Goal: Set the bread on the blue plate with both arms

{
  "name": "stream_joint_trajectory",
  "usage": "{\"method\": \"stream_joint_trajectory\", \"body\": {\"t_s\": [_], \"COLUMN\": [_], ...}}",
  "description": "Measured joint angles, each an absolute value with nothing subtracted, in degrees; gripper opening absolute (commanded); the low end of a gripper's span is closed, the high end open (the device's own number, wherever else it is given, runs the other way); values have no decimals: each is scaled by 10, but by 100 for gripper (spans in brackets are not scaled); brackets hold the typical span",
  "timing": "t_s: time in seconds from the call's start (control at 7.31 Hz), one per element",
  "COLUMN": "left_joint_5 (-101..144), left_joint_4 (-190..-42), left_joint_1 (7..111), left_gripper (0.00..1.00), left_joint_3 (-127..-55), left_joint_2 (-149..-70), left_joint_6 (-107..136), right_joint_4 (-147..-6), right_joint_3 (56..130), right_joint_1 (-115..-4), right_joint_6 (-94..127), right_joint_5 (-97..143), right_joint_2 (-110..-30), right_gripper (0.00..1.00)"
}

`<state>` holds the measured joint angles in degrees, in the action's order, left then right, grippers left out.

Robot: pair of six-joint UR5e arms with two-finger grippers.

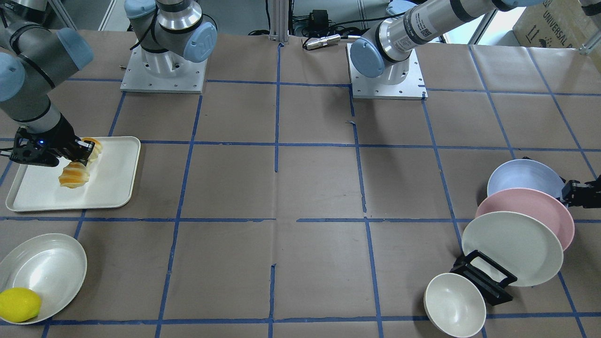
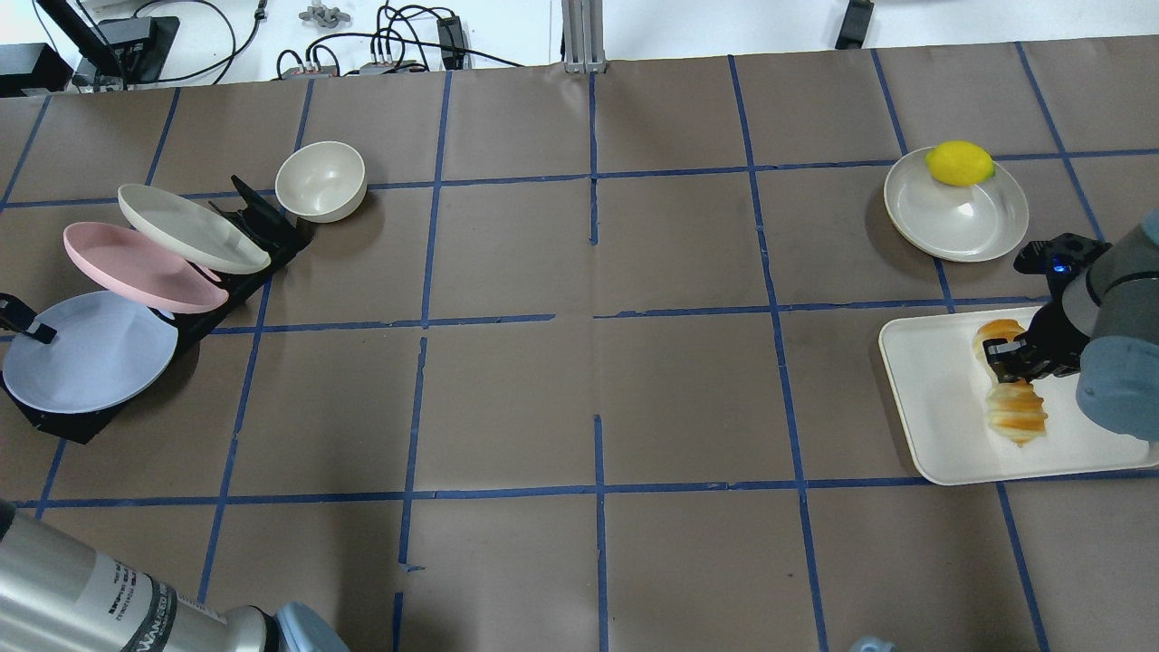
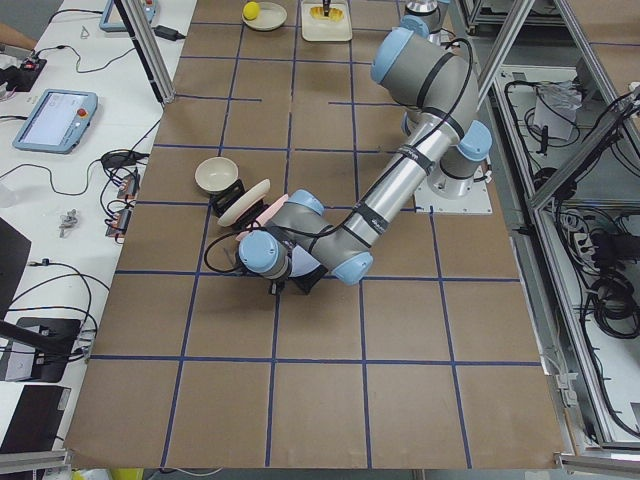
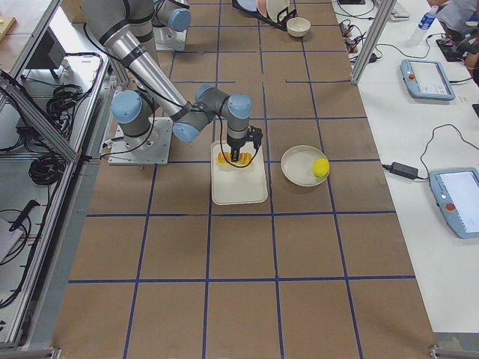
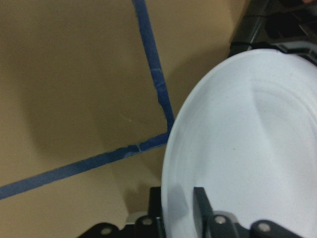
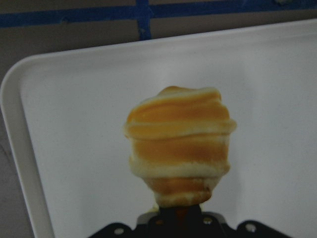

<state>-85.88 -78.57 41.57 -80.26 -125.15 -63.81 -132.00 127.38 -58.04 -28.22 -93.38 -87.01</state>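
Front view: the bread (image 1: 75,176) is lying on the tray (image 1: 112,188), along its short side, with the low-bent right gripper (image 1: 83,151) clamping its middle. Overhead: well apart from the tray, the left gripper (image 2: 32,328) is pinching the rim of the blue plate (image 2: 90,358).

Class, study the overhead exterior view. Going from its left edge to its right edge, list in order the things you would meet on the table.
blue plate → pink plate → cream-white plate → small cream bowl → bread
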Motion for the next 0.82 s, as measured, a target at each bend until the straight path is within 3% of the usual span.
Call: {"method": "stream_joint_trajectory", "body": {"t_s": [0.41,0.82], "left_joint_5": [-864,-886], "left_joint_4": [-819,-893], "left_joint_1": [416,408], "left_gripper": [15,14], "left_joint_3": [-767,-731], "left_joint_2": [-1239,-1199], "left_joint_6": [-642,-655], "right_joint_4": [-1189,-976], "right_joint_3": [1228,1113], "right_joint_1": [-581,-581], "right_joint_6": [-283,-283], "right_joint_5": [-932,-933], "right_joint_2": [-946,-1019], "right_gripper": [11,11]}}
